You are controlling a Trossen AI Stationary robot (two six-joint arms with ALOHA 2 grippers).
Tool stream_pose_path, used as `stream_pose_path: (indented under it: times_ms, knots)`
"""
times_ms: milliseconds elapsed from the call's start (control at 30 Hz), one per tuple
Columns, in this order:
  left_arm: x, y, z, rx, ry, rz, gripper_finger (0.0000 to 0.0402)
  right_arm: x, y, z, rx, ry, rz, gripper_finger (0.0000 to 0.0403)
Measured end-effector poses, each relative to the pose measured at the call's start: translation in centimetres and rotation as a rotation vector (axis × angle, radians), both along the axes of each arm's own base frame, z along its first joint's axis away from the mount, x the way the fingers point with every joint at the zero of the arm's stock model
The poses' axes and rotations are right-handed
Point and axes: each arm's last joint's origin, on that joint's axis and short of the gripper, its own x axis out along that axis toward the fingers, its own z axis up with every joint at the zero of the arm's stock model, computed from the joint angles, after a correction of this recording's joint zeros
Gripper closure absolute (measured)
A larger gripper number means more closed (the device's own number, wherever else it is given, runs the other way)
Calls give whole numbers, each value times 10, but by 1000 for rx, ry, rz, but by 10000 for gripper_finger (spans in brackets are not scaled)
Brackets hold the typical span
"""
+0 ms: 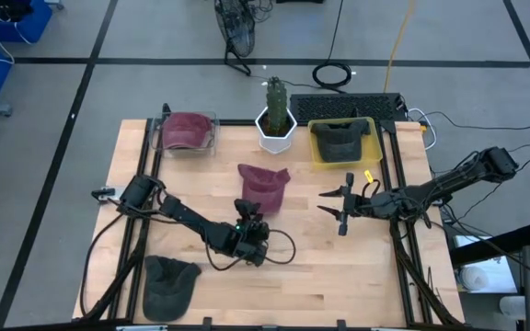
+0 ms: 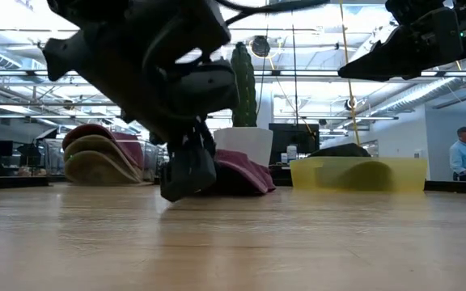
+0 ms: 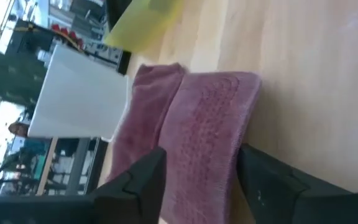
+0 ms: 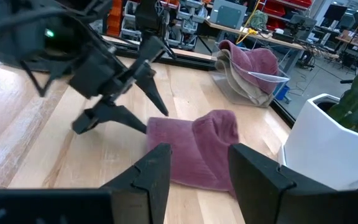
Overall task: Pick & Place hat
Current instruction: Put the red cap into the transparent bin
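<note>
Left gripper (image 1: 249,217) hovers low over the table (image 1: 375,285), its two fingers parted on either side of the near edge of the maroon hat (image 1: 263,187), which lies flat on the wood in the middle of the table; in the left wrist view the brim sits between the dark fingers (image 3: 135,183) but nothing pinches it yet. By the look of it the step in hand is the approach to the pick: the next move calls for the fingers to close on the fabric's edge and then lift without dragging the soft cloth.

Right gripper (image 1: 342,204) waits to the hat's right, fingers spread and holding nothing, pointing toward it.

Farther back stand a white pot (image 1: 275,131) with a cactus (image 1: 275,95), a yellow bin (image 1: 374,145) holding a dark hat (image 1: 340,138), and a clear bin (image 1: 212,138) with another maroon hat (image 1: 184,129). A second dark hat (image 1: 167,283) lies at the table's front left corner.

No brand, label or writing can be read anywhere.
</note>
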Motion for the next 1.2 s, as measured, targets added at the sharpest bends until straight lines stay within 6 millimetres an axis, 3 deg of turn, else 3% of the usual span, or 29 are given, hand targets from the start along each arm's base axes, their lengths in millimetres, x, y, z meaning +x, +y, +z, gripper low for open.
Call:
stream_pose_path:
  times_ms: [500,600,767,867,1000,1200]
  knots:
    - [-1,12,-3,21,8,37,384,0,0,0,-1,0,1,259]
    - [0,15,-3,25,5,48,387,0,0,0,-1,0,1,259]
    - [0,17,-2,48,3,61,359,0,0,-1,-3,6,1,259]
    - [-5,13,1,114,36,58,366,0,0,-2,-7,19,1,259]
    - [-13,5,22,156,25,49,391,0,0,-2,-8,21,1,259]
    - [-32,3,75,160,-13,26,385,0,0,-1,-2,14,0,259]
